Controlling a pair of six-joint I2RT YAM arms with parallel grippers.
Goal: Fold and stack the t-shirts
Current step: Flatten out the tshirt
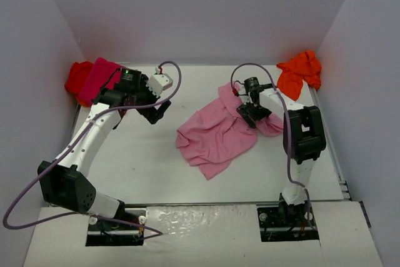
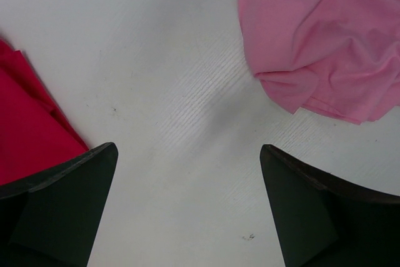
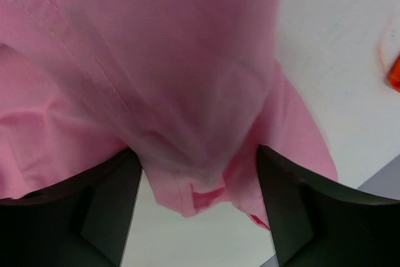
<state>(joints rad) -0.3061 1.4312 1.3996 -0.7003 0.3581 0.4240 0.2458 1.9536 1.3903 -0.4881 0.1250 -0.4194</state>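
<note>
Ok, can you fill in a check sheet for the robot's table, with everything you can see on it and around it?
Surface: white table, bare in front of the left arm, with a few small dark specks.
Job's things: light pink t-shirt crumpled mid-table; magenta t-shirt and red t-shirt together in the far left corner; orange t-shirt bunched in the far right corner. Only the magenta one folded.
Clutter: nothing seen.
Hands: left hand open over bare table; right hand open, fingers either side of a fold of the light pink t-shirt.
Cables: a purple cable loops along each arm.
Surroundings: plain white walls on three sides.
</note>
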